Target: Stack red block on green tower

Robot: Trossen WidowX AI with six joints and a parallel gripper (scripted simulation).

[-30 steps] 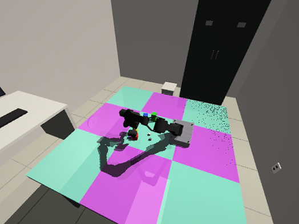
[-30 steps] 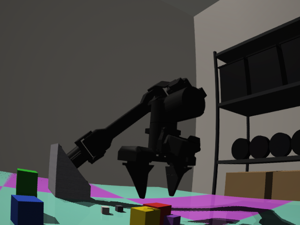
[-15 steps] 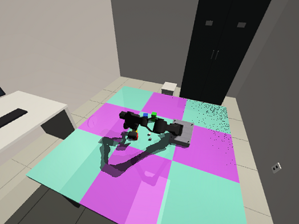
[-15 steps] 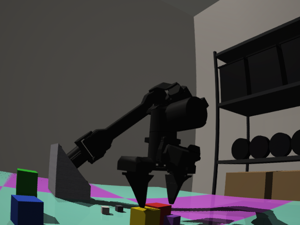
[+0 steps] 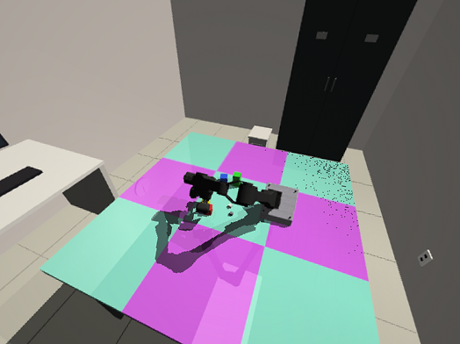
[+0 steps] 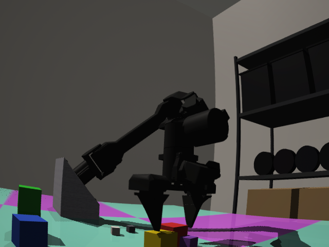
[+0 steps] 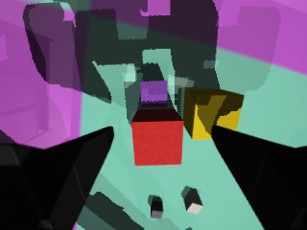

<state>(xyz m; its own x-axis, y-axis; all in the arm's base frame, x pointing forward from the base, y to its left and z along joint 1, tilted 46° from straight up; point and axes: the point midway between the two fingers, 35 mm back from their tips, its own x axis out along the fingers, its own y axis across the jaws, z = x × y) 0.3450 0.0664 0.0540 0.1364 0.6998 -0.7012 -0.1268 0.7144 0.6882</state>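
Observation:
The red block (image 7: pixel 157 142) lies on the teal mat, between my two open fingers in the wrist view. My gripper (image 7: pixel 162 130) is open and empty, lowered around the block with a finger on each side, apart from it. In the exterior view the fingertips (image 6: pixel 174 224) reach down to the red block (image 6: pixel 174 228). In the top view the gripper (image 5: pixel 202 202) hangs over the red block (image 5: pixel 210 209). The green tower (image 6: pixel 29 199) stands far left, behind a blue block (image 6: pixel 29 229); it also shows in the top view (image 5: pixel 236 176).
A yellow block (image 7: pixel 213 113) sits close to the right of the red block, and a purple block (image 7: pixel 153 93) just beyond it. Two small dark and white cubes (image 7: pixel 175 203) lie near the fingers. The grey arm base (image 5: pixel 280 204) stands to the right.

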